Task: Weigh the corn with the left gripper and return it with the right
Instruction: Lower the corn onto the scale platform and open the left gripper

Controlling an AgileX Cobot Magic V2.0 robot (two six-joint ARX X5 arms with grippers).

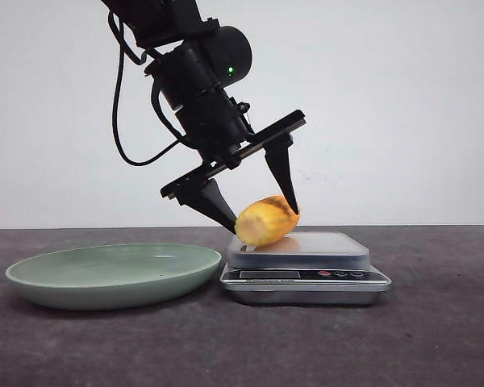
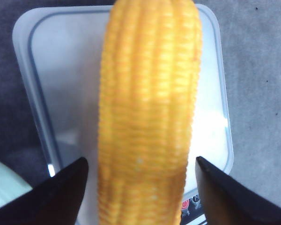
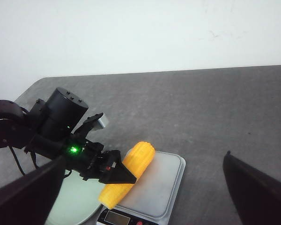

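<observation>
The corn (image 1: 266, 219), a stubby yellow-orange cob, lies on the left part of the silver scale (image 1: 306, 266). My left gripper (image 1: 263, 220) is open and straddles the corn from above, one finger on each side. In the left wrist view the corn (image 2: 147, 117) fills the middle, with a small gap to each fingertip (image 2: 75, 178). The right wrist view shows the corn (image 3: 140, 157) on the scale (image 3: 161, 187) from a distance. My right gripper (image 3: 144, 158) is open and empty, well away from them, and does not show in the front view.
A shallow pale green plate (image 1: 113, 274) sits on the dark grey table just left of the scale. It also shows in the right wrist view (image 3: 77, 201). The scale's display and buttons (image 1: 306, 275) face the front. A white wall stands behind.
</observation>
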